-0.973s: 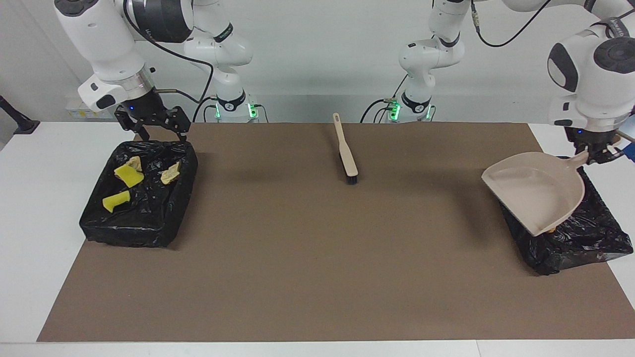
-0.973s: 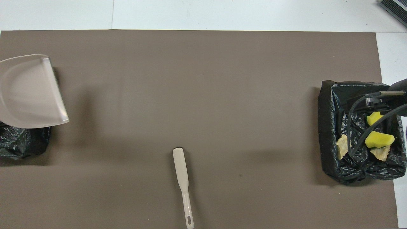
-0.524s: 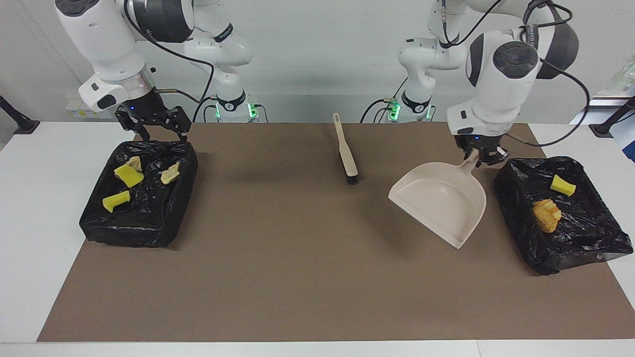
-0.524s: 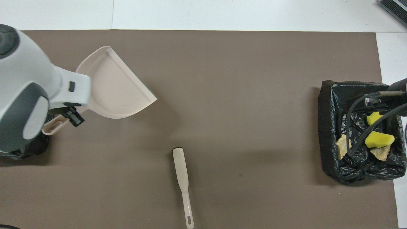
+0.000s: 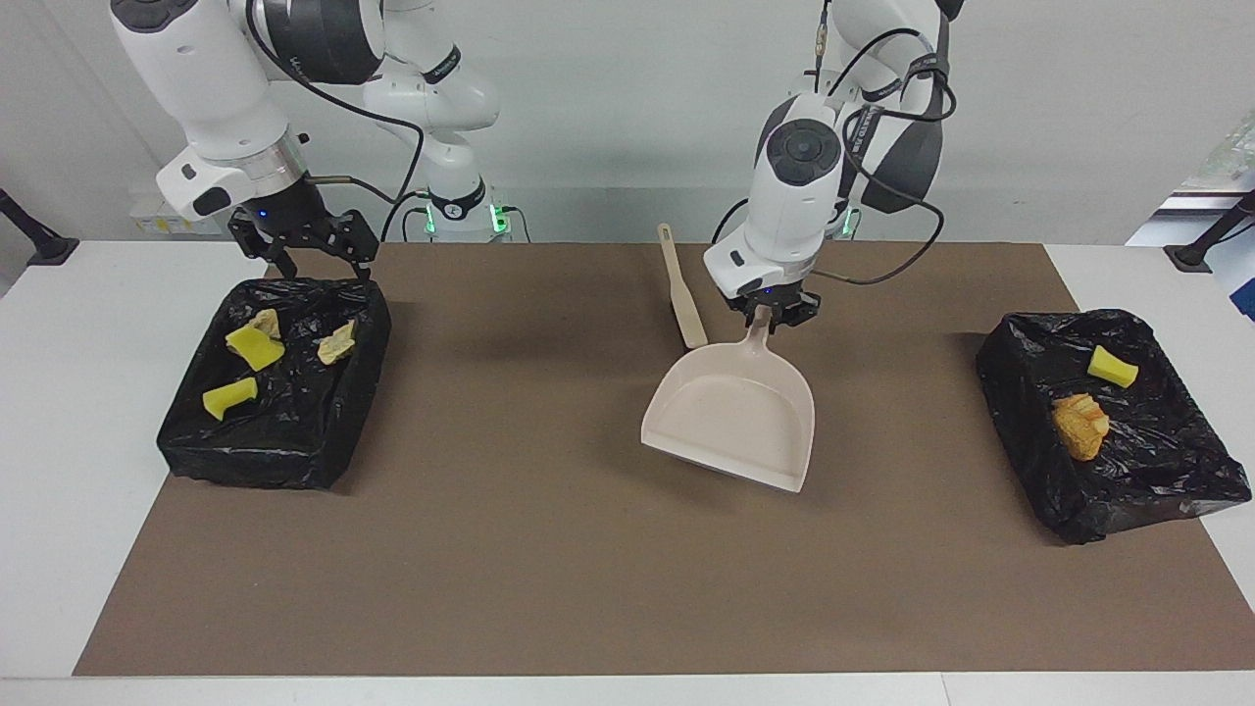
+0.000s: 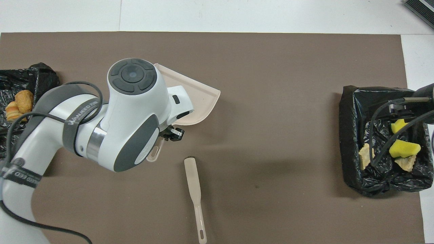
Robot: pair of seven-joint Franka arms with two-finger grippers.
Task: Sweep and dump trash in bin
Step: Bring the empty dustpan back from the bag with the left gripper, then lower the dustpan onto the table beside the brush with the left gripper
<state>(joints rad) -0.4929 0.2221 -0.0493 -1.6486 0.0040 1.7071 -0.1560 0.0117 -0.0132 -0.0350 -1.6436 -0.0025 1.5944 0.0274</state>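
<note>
We are carrying the empty dustpan (image 5: 737, 417), our left gripper (image 5: 772, 312) clamped on its handle, away from the bin (image 5: 1157, 490) toward the brush (image 5: 680, 294). Our right gripper (image 5: 312, 257) is waiting with fingers apart over the other bin (image 5: 275, 456). The trash (image 5: 1080, 425) is lying in both bins, so sweeping looks finished.
</note>
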